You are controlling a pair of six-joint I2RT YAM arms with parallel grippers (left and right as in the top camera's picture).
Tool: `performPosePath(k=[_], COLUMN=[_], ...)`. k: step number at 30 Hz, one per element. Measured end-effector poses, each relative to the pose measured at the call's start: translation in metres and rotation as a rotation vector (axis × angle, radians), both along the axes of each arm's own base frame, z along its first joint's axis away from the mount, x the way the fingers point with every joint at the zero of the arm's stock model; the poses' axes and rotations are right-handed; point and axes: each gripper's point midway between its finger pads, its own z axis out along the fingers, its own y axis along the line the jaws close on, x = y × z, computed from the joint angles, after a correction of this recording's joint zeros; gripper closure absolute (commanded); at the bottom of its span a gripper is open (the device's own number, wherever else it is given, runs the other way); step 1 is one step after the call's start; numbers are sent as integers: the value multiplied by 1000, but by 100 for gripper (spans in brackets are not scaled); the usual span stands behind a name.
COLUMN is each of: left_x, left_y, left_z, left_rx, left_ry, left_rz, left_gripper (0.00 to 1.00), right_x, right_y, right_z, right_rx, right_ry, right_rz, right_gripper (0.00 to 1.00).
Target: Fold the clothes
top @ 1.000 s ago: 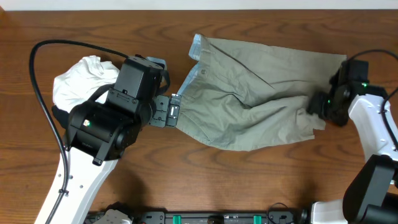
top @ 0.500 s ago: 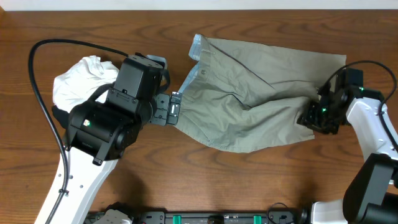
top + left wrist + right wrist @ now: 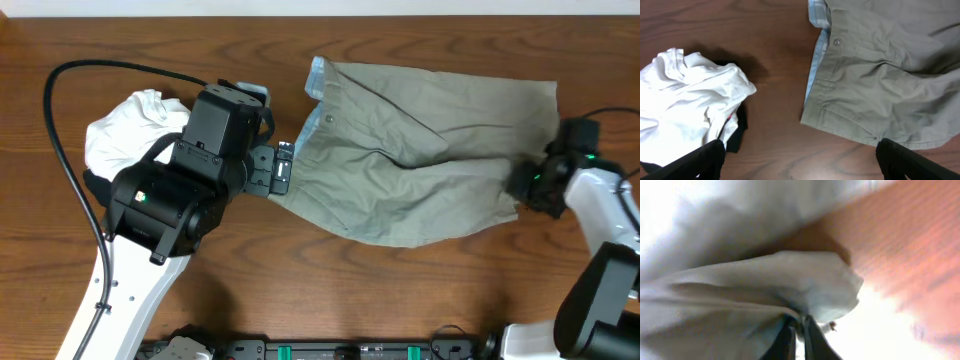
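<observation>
Khaki shorts (image 3: pixel 420 160) lie spread across the middle and right of the wooden table, waistband toward the left. My left gripper (image 3: pixel 283 168) hovers open at the waistband edge; in the left wrist view its black fingertips (image 3: pixel 695 160) frame bare wood, with the shorts (image 3: pixel 880 85) just ahead on the right. My right gripper (image 3: pixel 520 185) is at the right leg's hem. The right wrist view shows its jaws (image 3: pixel 799 330) pinched shut on a bunched fold of the khaki cloth (image 3: pixel 740 290).
A crumpled white garment (image 3: pixel 125 130) lies at the left, partly under my left arm, with a dark cloth (image 3: pixel 737 132) tucked beneath it. A black cable (image 3: pixel 60 130) loops over the left of the table.
My right gripper closed on the shorts' right leg hem and drew back to the right, bunching the cloth there. My left gripper shifted slightly upward and stayed open.
</observation>
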Motion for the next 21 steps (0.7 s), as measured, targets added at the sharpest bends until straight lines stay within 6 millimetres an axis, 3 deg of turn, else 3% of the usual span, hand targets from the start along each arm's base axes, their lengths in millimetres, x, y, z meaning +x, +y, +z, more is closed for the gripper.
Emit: performPosePath(k=[2, 4, 5, 7, 10, 13, 16, 18, 21], left_x=[0, 0, 0, 0, 0, 0, 0, 1, 2], left_y=[0, 0, 0, 0, 0, 0, 0, -1, -1], left_z=[0, 0, 0, 0, 0, 0, 0, 1, 2], left_rx=[0, 0, 0, -1, 0, -1, -1, -3, -5], left_ry=[0, 0, -1, -1, 0, -1, -2, -5, -9], left_rz=[0, 0, 0, 0, 0, 0, 0, 0, 0], left_gripper=[2, 2, 2, 2, 2, 2, 2, 2, 2], right_x=[19, 39, 46, 53, 39, 5, -13, -17, -17], right_y=[-2, 0, 1, 5, 18, 38, 52, 60, 73], right_z=[18, 35, 41, 48, 43, 35, 33, 34, 36], right_rx=[44, 73, 82, 102, 163, 258, 309, 324, 339], right_ry=[-82, -171, -202, -239, -183, -54, 9, 19, 15], right_rz=[26, 64, 79, 109, 129, 163, 220, 257, 315], right_gripper=[47, 40, 40, 51, 71, 70, 73, 73, 83])
